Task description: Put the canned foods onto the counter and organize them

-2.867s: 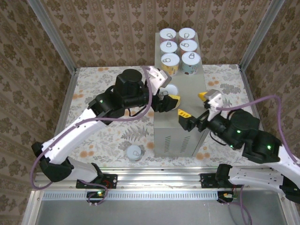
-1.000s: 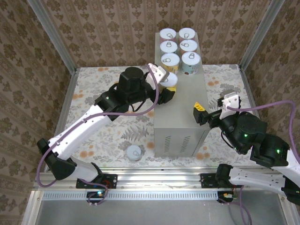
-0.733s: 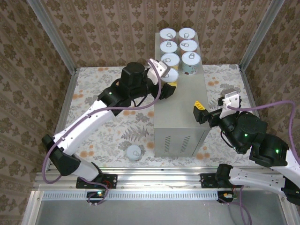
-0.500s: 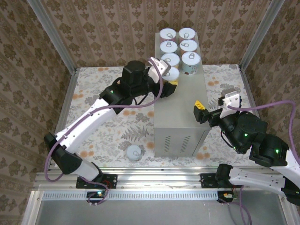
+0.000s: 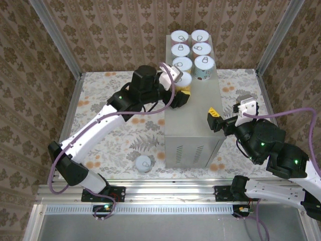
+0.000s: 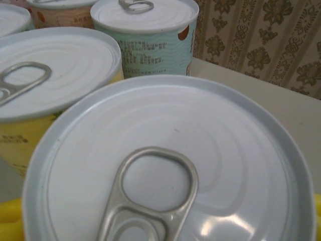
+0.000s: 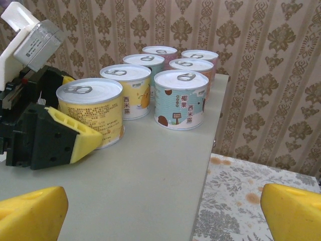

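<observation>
The yellow-labelled can (image 7: 95,113) stands upright on the counter (image 7: 150,170), just before the left row of cans (image 7: 133,90), between the fingers of the left gripper (image 7: 83,108); whether they pinch it I cannot tell. It is better to spread them fully and then back off straight, so that the can is not dragged out of line. The right gripper (image 7: 163,211) hangs spread wide and empty at the counter's near end.

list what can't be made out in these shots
- Left claw: right wrist view, far finger hidden behind the yellow can; grip or gap unclear.
- Its label: left wrist view, hidden under its own lid.
- Back cans: right wrist view, labels mostly blocked by the front cans.
- Can on the floor: top view, too small to read.
- Right claw: right wrist view, all but the fingertips cut off by the edges.
</observation>
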